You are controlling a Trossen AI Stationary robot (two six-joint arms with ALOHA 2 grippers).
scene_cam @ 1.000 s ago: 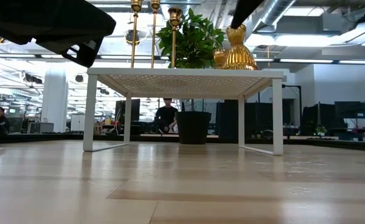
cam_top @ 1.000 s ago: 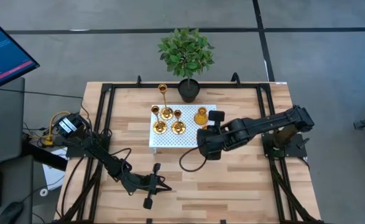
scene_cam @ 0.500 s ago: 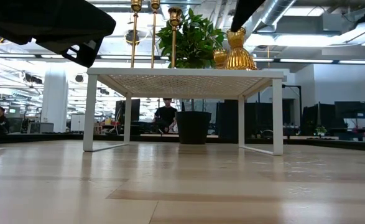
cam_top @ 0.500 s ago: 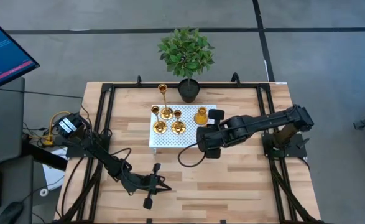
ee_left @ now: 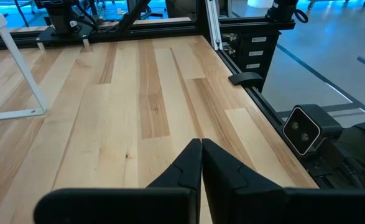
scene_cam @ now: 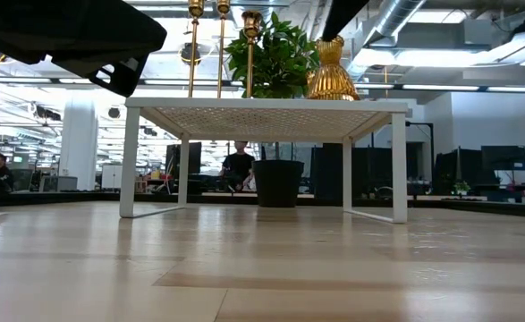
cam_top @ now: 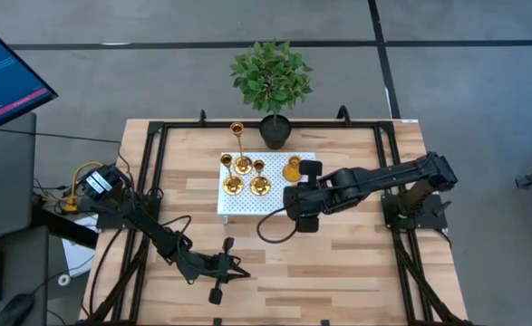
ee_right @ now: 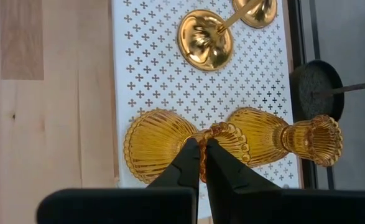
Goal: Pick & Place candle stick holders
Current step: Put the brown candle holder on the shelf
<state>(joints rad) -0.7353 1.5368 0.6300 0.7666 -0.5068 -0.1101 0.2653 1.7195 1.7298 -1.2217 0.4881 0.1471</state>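
A white perforated shelf (cam_top: pixel 247 201) stands at the table's middle. On its left part stand three thin-stemmed brass candle stick holders (cam_top: pixel 241 166). At its right end are two ribbed amber-gold holders. One (ee_right: pixel 281 138) stands free at the back on its round base. The other (ee_right: pixel 154 146) is by the shelf's near edge, in my right gripper (ee_right: pixel 202 163), which is shut on it. This held holder also shows in the low view (scene_cam: pixel 331 73). My left gripper (cam_top: pixel 222 272) is shut and empty, low over the table's near side. My right gripper pinches the top rim (ee_right: pixel 202 144) of the nearer amber holder between its two fingers. The fingers come from above, pointing down. The holder is upright below them, its bell base (scene_cam: pixel 332 88) at the level of the shelf top; whether it rests there, I cannot tell.
A potted green plant (cam_top: pixel 270 77) stands at the table's far edge behind the shelf. A black frame (cam_top: pixel 157 163) runs along the table's sides. A cable loop (cam_top: pixel 279 231) hangs from my right gripper in front of the shelf. Bare wood lies to the shelf's left, right and near side.
My right gripper has moved a little toward the table's left edge along the shelf's near side. The amber holder has gone with it, upright, and in the low view it now stands in front of the other amber holder.
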